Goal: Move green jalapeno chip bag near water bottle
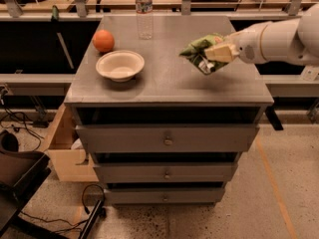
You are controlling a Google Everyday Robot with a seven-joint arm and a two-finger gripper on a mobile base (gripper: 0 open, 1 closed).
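The green jalapeno chip bag [199, 48] is crumpled in my gripper [218, 53], which is shut on its right side and holds it lifted a little above the right part of the grey cabinet top [169, 81]. My white arm comes in from the right edge. The water bottle [144, 11] stands upright at the back middle of the top, well to the left of and behind the bag.
An orange [103, 40] sits at the back left, with a white bowl [120, 65] just in front of it. The cabinet has several shut drawers [167, 139] below. An open wooden box [62, 148] stands on the floor at the left.
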